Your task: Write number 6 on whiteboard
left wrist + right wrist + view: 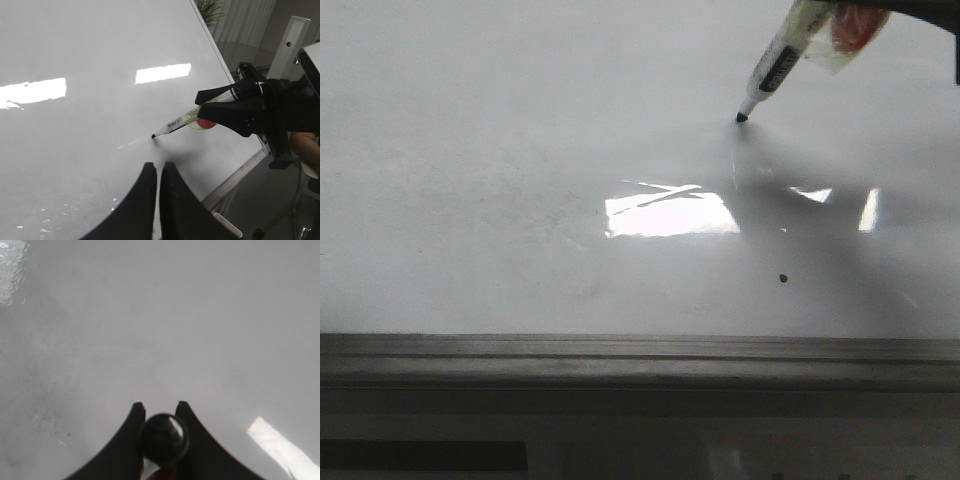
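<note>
The right claw [210,110] is clenched on a marker [775,68], held tilted at the far right of the whiteboard [500,180], its black tip touching or just above the glossy surface. No stroke of the number 6 shows on the board; only a small black dot [783,277] lies nearer, toward the grey rail [620,352]. The left claw [156,172] is held well back from the marker tip, its fingers pressed almost together, gripping nothing
</note>
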